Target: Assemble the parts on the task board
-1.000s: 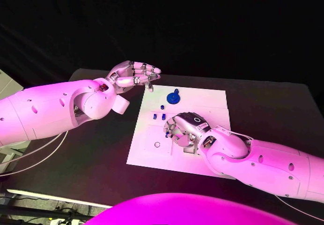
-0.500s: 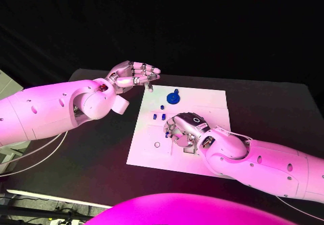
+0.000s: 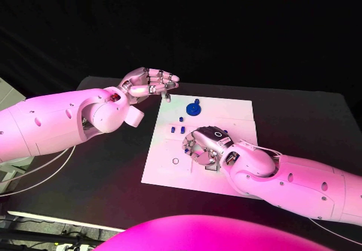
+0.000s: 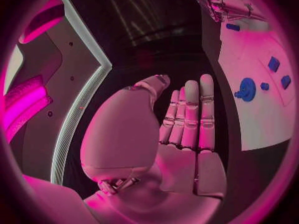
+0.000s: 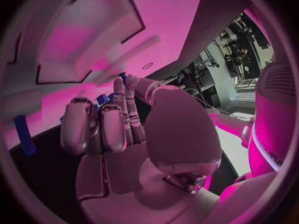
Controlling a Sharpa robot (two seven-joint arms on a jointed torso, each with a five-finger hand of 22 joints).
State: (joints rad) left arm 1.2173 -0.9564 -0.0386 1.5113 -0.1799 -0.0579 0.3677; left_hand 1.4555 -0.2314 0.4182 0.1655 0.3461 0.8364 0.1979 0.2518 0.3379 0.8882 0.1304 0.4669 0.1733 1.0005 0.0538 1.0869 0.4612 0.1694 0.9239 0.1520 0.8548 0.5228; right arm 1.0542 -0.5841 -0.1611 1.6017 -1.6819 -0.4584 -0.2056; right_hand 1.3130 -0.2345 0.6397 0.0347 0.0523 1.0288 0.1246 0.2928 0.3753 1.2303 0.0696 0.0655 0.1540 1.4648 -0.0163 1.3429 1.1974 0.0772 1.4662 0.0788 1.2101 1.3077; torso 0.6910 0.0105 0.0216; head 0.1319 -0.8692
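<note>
The white task board [image 3: 226, 110] lies mid-table. My right hand [image 3: 207, 145] is bent down over the board's middle, its fingers closed round a small blue part [image 5: 102, 100] that peeks out between them. My left hand [image 3: 147, 81] hovers by the board's far left corner, its fingers loosely bent and nothing in them [image 4: 181, 129]. A round blue part [image 3: 194, 109] [image 4: 247, 89] sits at the board's far side, also seen from the left wrist. Two small blue parts [image 3: 177, 129] stand just beyond the right hand's fingers. Another blue part [image 5: 25, 134] lies on the board.
The black table [image 3: 302, 115] surrounds the board, with bare room to its right and at its near left. A small round hole [image 3: 175, 161] marks the board's near left part. White cables [image 3: 37, 172] hang off the table's left edge.
My right hand has edged slightly left and toward me on the board. The left hand has stayed where it was.
</note>
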